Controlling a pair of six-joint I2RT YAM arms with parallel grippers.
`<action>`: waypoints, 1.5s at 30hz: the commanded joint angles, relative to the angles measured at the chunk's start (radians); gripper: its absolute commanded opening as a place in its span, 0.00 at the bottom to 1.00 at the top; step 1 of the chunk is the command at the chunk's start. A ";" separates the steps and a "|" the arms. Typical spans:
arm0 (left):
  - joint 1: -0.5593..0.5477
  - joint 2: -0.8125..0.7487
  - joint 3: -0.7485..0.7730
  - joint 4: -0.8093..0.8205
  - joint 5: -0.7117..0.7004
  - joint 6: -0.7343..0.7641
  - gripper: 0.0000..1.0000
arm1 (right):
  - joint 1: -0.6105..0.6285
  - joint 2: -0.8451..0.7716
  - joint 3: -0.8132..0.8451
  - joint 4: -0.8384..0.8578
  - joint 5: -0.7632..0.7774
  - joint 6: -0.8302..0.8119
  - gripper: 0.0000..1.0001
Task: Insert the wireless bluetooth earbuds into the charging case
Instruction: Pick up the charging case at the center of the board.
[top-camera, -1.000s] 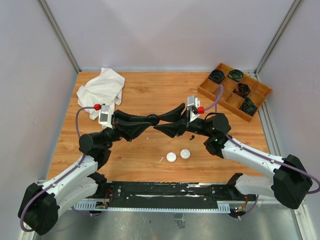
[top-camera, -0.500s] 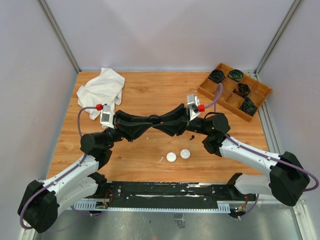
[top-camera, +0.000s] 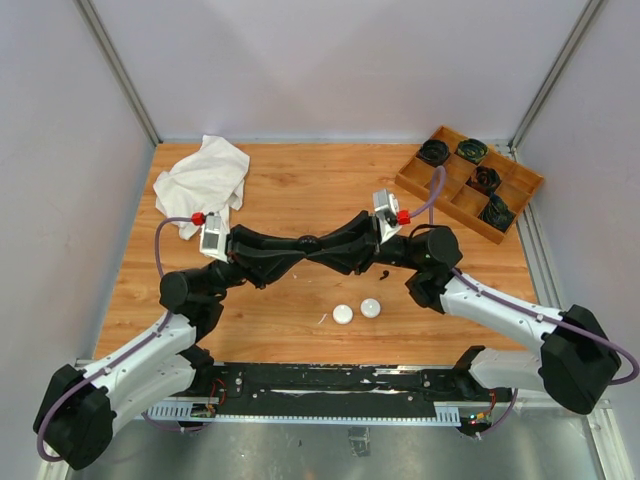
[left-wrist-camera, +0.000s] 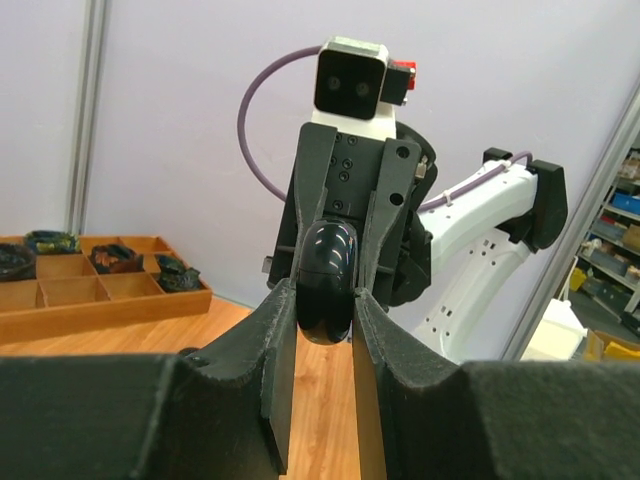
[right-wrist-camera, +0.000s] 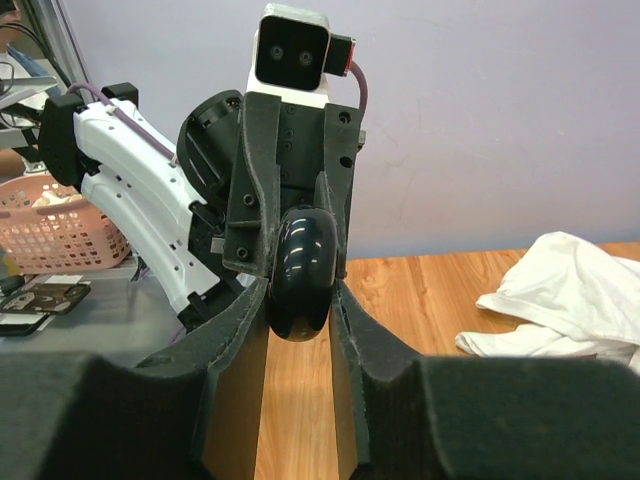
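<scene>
Pinching with left gripper (left-wrist-camera: 322, 310) and right gripper (right-wrist-camera: 298, 300) alike, both pairs of fingers pressing on one black case (left-wrist-camera: 328, 262) from opposite ends, mid-air over the middle of the table (top-camera: 300, 190). Showing as a glossy oval in each wrist view, long axis running up and down there, narrow sides caught between the pads. Appearing in the top view only as a dark sliver at the meeting of the two grippers.

Lying on the wood:
- One tiny black bud (top-camera: 383, 273), just beside the right wrist, too small for telling the stem's direction.
- One thin white sliver (top-camera: 322, 318), slanting, too small for naming.
- Two white pucks (top-camera: 343, 314) side by side just right of it, near each other but not touching.

Sitting at the far right: one tray (top-camera: 522, 183) holding four dark round items (top-camera: 433, 151), each in its own compartment. Bunching at the far left: one white cloth (top-camera: 205, 178).

Stretching both arms across the table's middle, hiding the wood beneath and nearly all of the case from above.
</scene>
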 joint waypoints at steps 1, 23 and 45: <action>-0.001 -0.029 -0.007 -0.035 -0.019 0.041 0.32 | -0.046 -0.047 0.002 0.011 -0.039 -0.001 0.01; -0.001 -0.087 0.153 -0.525 0.023 0.307 0.81 | -0.070 -0.193 0.087 -0.660 -0.103 -0.396 0.01; -0.001 0.027 0.209 -0.531 0.253 0.350 0.52 | -0.071 -0.160 0.116 -0.701 -0.165 -0.389 0.00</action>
